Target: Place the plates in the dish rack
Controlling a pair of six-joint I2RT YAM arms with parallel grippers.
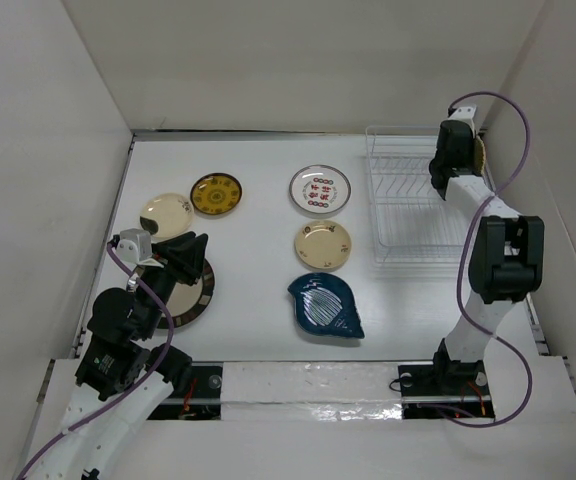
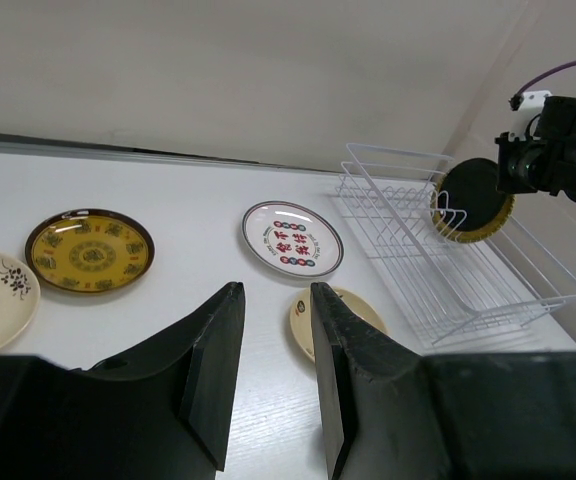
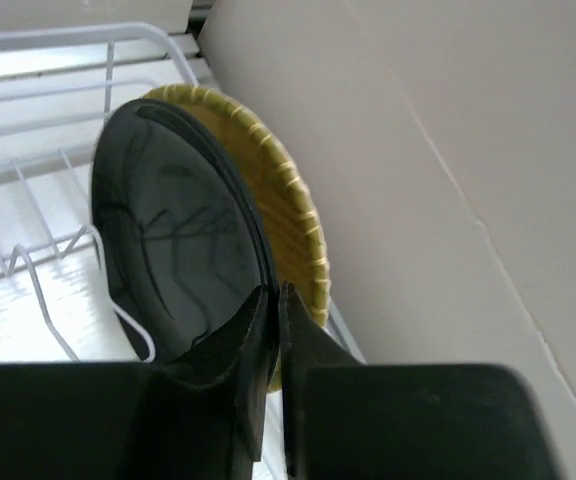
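The dish rack [image 1: 408,200] stands at the far right. My right gripper [image 1: 468,156] is shut on the rim of the glossy black plate [image 3: 178,250], holding it upright over the rack's far right corner. The woven yellow plate [image 3: 290,215] stands right behind it, by the wall. The right gripper's jaws [image 3: 279,296] pinch the black rim. My left gripper [image 1: 196,252] is open and empty above the large dark-rimmed plate [image 1: 190,298]. The cream [image 1: 166,215], yellow patterned [image 1: 216,193], white marked [image 1: 319,189], pale yellow [image 1: 323,244] and blue leaf-shaped [image 1: 326,304] plates lie flat on the table.
White walls close in the table on the left, back and right. The rack [image 2: 448,265] sits close to the right wall. The left wrist view shows the patterned plate [image 2: 88,250], the white marked plate [image 2: 291,238] and the held black plate [image 2: 471,195].
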